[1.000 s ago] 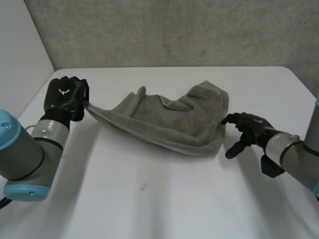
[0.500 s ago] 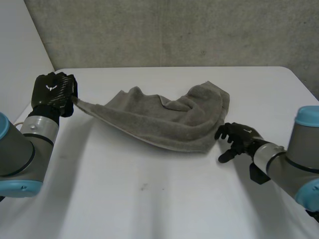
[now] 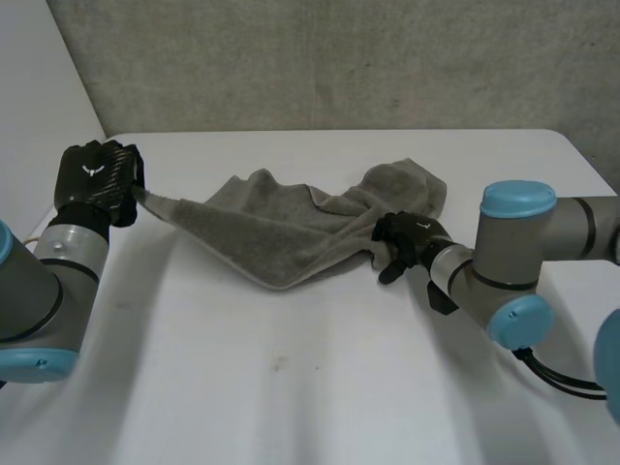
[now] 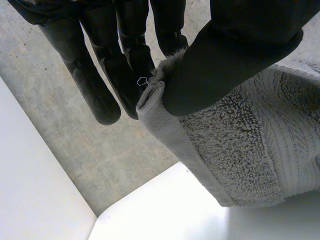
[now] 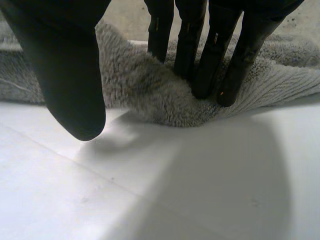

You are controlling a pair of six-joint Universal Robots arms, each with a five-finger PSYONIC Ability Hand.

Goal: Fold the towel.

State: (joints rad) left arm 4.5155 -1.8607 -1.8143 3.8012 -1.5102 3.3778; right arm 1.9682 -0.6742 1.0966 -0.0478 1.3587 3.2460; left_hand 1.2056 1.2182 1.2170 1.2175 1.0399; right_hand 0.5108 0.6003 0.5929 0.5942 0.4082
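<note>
A grey towel [image 3: 291, 228] lies crumpled across the back middle of the white table [image 3: 291, 387]. Its left corner is lifted off the table and stretched out to my left hand [image 3: 97, 179]. In the left wrist view that corner [image 4: 155, 100] is pinched between the thumb [image 4: 235, 55] and the fingers [image 4: 130, 50]. My right hand [image 3: 407, 237] is at the towel's right near edge. In the right wrist view its straight fingers [image 5: 215, 45] press into the towel's pile [image 5: 145, 90], while the thumb [image 5: 65, 65] stands apart over bare table, gripping nothing.
A grey concrete wall [image 3: 339, 58] runs behind the table's far edge. A white panel [image 3: 39, 97] stands at the left. Bare table top stretches in front of the towel to the near edge.
My left hand has drawn the towel's corner further left, stretching the cloth. My right hand has slid left across the table to the towel's right near edge and bent its fingers a little.
</note>
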